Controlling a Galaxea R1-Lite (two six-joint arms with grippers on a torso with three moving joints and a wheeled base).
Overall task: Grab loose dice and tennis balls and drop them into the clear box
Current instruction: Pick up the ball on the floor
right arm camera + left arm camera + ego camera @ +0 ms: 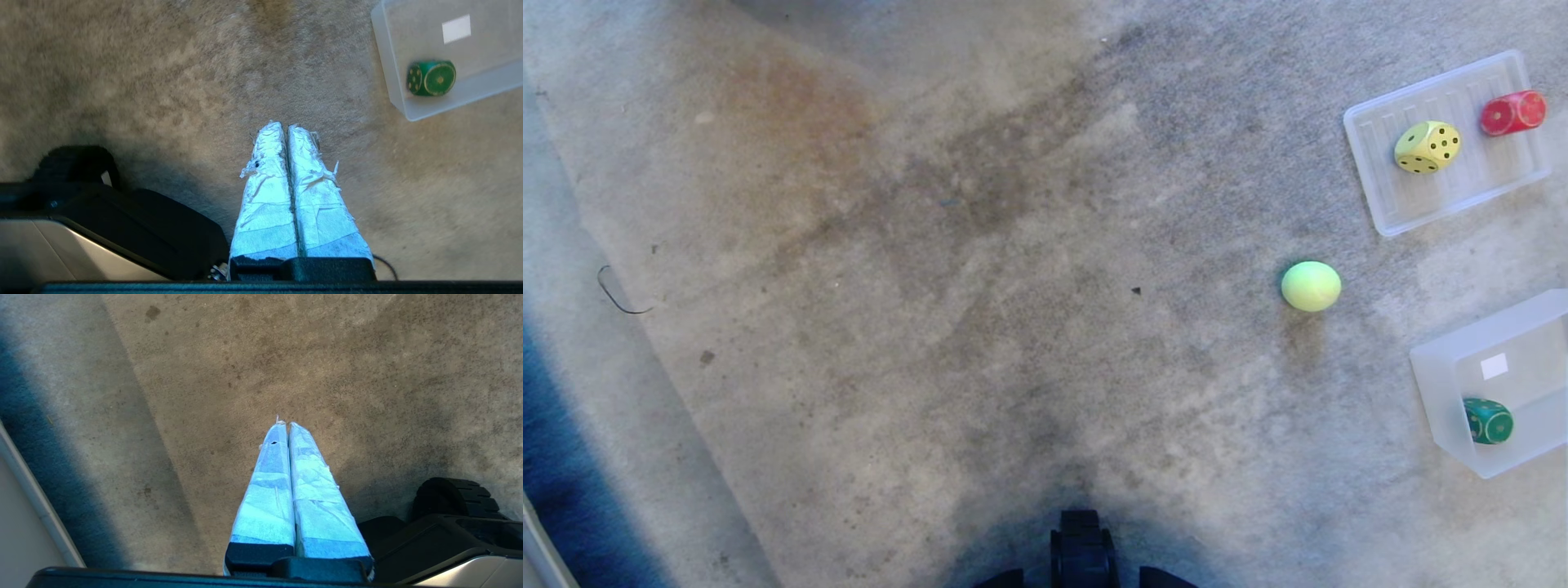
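Observation:
A tennis ball (1311,286) lies loose on the carpet at the right. Beyond it, a yellow die (1427,148) sits in a flat ribbed tray (1388,204), and a red die (1512,113) rests at that tray's far edge. The clear box (1441,408) stands at the right edge, with a green die (1488,420) inside. The same green die (431,78) and clear box (390,77) show in the right wrist view. My left gripper (284,424) and right gripper (284,124) hang shut and empty over bare carpet, both moving beside the base.
Stained grey-brown carpet fills the view. A white baseboard (36,498) runs along the left side. A thin dark wire loop (617,296) lies on the carpet at the left. The robot's black base and a wheel (453,494) show beside each gripper.

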